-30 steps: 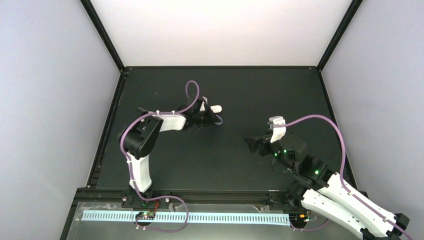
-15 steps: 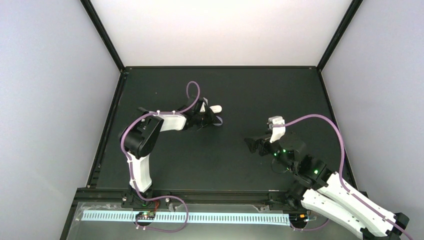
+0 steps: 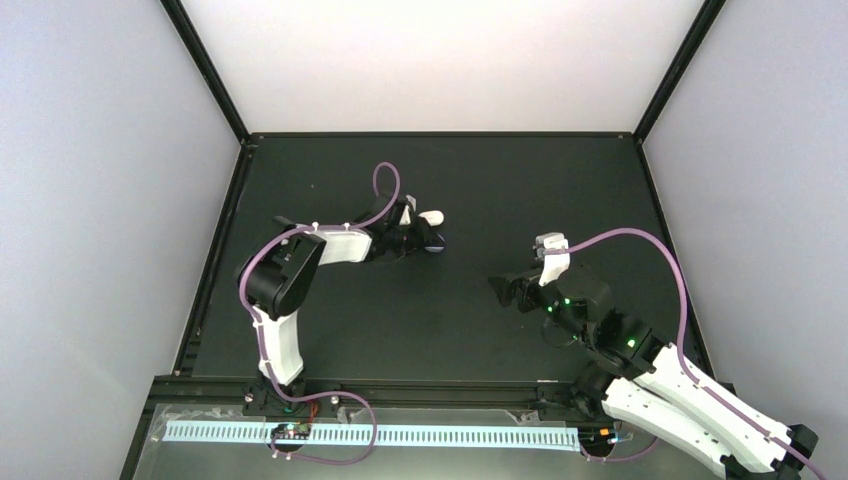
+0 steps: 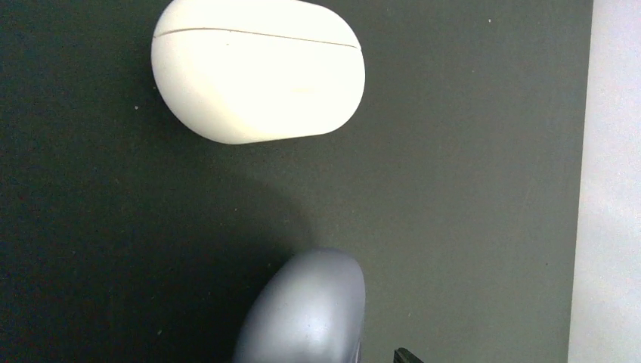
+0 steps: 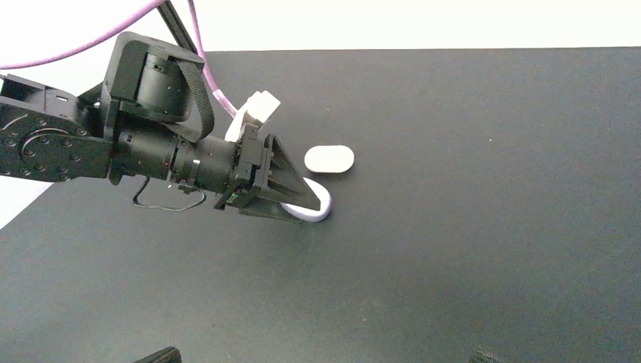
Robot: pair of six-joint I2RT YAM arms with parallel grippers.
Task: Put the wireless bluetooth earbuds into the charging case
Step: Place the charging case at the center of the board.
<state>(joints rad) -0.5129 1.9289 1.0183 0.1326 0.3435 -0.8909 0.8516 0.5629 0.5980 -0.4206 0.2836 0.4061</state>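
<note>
Two small oval charging cases lie side by side mid-table. The white case (image 3: 432,217) (image 4: 257,69) (image 5: 329,159) is closed, its seam showing. The lavender case (image 3: 438,241) (image 4: 306,310) (image 5: 317,209) lies just nearer, also closed. My left gripper (image 3: 424,240) (image 5: 302,200) hangs low over the lavender case with its jaws around it. The one fingertip (image 4: 404,355) that shows stands apart from the case's side, so the jaws are open. My right gripper (image 3: 502,288) (image 5: 323,355) hovers open and empty to the right, facing the cases. The earbuds are out of view.
The black mat (image 3: 450,330) is bordered by a raised black frame (image 3: 215,260), with white walls (image 3: 440,60) beyond. The left arm's purple cable (image 3: 385,185) loops above its wrist.
The left gripper's jaws have spread apart around the lavender case, which shows a little less from above. Both arms have stayed almost in place.
</note>
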